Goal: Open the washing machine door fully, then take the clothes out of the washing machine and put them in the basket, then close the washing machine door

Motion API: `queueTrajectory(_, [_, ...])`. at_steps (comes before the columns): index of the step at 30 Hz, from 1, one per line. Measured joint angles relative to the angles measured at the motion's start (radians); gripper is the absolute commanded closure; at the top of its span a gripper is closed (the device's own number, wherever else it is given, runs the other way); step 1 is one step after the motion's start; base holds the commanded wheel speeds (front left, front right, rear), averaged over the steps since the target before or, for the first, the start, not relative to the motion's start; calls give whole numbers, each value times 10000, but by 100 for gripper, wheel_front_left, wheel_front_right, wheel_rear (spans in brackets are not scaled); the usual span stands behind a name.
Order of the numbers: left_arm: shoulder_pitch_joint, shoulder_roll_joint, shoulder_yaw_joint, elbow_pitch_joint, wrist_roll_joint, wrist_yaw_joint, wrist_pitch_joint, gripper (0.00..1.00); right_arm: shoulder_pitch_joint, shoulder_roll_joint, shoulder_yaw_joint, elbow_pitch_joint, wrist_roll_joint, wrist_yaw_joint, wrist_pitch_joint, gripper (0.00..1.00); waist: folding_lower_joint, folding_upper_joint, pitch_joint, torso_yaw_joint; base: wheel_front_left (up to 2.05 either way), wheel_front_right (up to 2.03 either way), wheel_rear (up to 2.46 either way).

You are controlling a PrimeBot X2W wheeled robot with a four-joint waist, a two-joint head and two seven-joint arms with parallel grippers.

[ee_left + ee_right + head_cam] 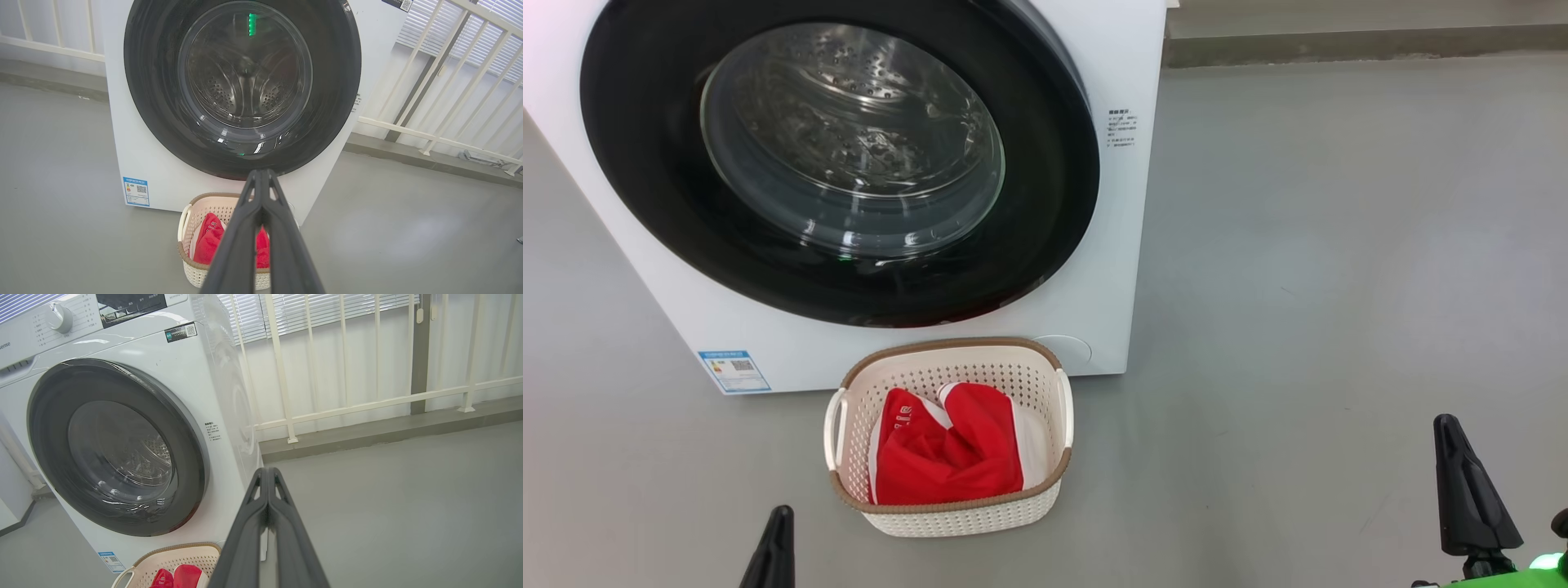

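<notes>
- Head view: washing machine door (849,147) flush on washing machine (1115,269); basket (956,518) just in front of the machine, red garment (947,457) inside.
- Left wrist view: left gripper (261,174) closed, empty, facing the machine's door.
- Right wrist view: right gripper (267,471) closed, empty.
- Step: door-closing seemingly done; next, latch check at most.

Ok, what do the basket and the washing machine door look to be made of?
The basket looks like moulded cream plastic, matt, given its regular holes; its brown rim imitates weave. The washing machine door: glossy black rim, probably plastic, around a see-through bowl, likely glass, with sharp reflections.
</notes>
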Motion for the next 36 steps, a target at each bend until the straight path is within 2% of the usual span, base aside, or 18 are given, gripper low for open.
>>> queueTrajectory(36, [-582, 17, 31, 610, -3994, 0, 982, 100, -691, -90, 207, 945, 4023, 0, 949, 100, -1, 0, 86, 69, 0, 0, 0])
